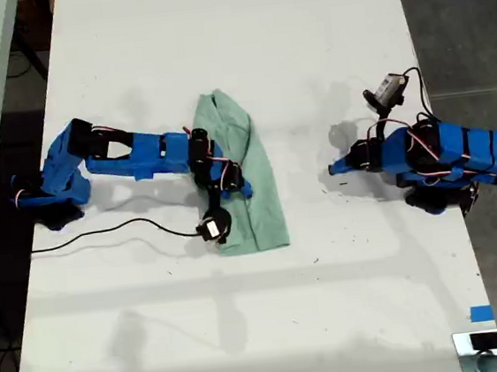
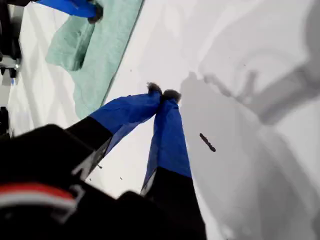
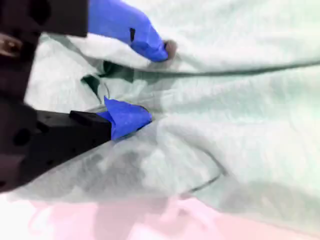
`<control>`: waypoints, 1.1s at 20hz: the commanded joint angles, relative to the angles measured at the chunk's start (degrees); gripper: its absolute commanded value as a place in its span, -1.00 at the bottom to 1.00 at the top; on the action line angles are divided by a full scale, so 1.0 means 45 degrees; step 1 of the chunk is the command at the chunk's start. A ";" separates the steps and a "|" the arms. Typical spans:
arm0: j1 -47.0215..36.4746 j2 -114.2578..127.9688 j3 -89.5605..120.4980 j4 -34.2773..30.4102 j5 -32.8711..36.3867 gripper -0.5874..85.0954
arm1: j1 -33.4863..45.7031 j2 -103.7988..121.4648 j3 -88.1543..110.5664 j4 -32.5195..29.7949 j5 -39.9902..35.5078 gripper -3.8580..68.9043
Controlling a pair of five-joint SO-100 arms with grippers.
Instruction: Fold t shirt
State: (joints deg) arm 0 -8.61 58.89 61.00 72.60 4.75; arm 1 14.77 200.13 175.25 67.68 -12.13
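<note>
Mint t shirt [image 1: 252,181] on white table [image 1: 246,328], my second hand [image 3: 150,82] spread wide on it, my first hand [image 2: 162,94] pinched closed (empty).

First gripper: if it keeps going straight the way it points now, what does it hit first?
My first gripper is shut, its tips over bare white table. It points toward the t shirt, so that cloth is likely the first thing met, with my second gripper already on it. Height is unclear; it may touch the table sooner.

Exterior view looks straight down; both wrist views close, sharing t shirt [image 1: 246,176]
</note>
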 commanded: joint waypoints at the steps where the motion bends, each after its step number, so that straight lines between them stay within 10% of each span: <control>1: -0.0703 0.0098 -0.0645 0.1074 0.0215 -0.48 | -0.0098 0.0215 0.0684 -0.0098 -0.0137 -0.87; 12: 0.0273 0.4219 -0.1445 0.1934 0.1328 -0.46 | -0.0059 0.0215 0.0684 -0.0098 -0.0117 -0.87; 17: 0.0762 1.1406 0.2090 0.2891 0.0410 -0.99 | -0.0059 0.0215 0.0684 -0.0098 -0.0117 -0.87; 22: 0.0605 2.3301 1.5332 -0.3555 0.0781 -0.99 | -0.0020 0.0215 0.0684 -0.0098 -0.0098 -0.87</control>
State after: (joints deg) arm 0 -6.50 140.27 104.77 68.99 7.12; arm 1 14.77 200.13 175.25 67.68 -12.13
